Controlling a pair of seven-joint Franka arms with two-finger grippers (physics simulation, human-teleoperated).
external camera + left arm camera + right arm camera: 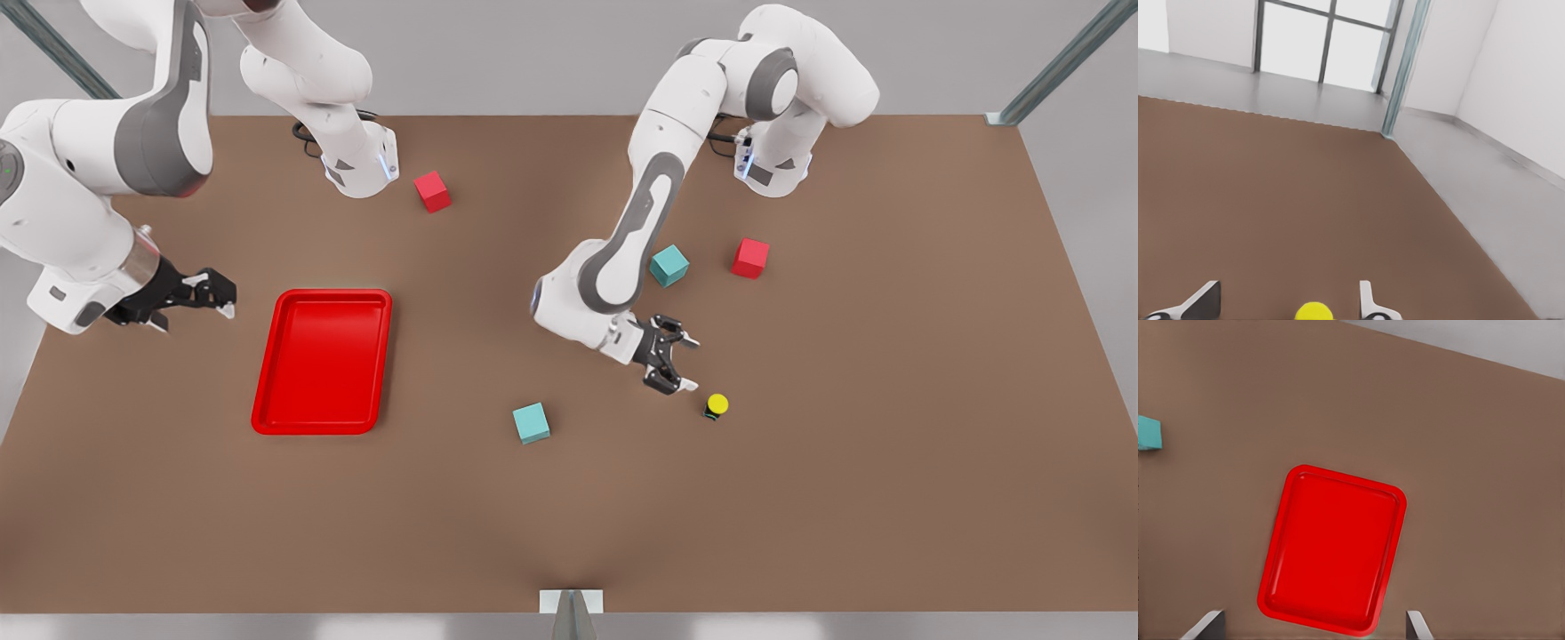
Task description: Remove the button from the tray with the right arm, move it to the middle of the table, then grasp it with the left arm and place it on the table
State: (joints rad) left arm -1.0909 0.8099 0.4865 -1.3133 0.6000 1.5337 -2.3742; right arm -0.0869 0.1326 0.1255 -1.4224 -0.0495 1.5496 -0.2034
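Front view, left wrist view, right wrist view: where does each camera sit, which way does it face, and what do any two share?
Front view: high over the table, looking down; both arms, left gripper open beside the button, right gripper near the tray.
Left wrist view: on the left arm, facing across the table; open fingertips, button.
Right wrist view: on the right arm, looking down at the tray; fingertips apart.
Shared: front and left wrist show the button; front and right wrist, the tray.

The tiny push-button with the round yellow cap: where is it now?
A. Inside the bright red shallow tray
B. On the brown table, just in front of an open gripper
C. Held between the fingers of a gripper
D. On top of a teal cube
B. The tiny push-button with the round yellow cap stands on the brown table, free, beside the open left gripper; the bright red shallow tray holds nothing.
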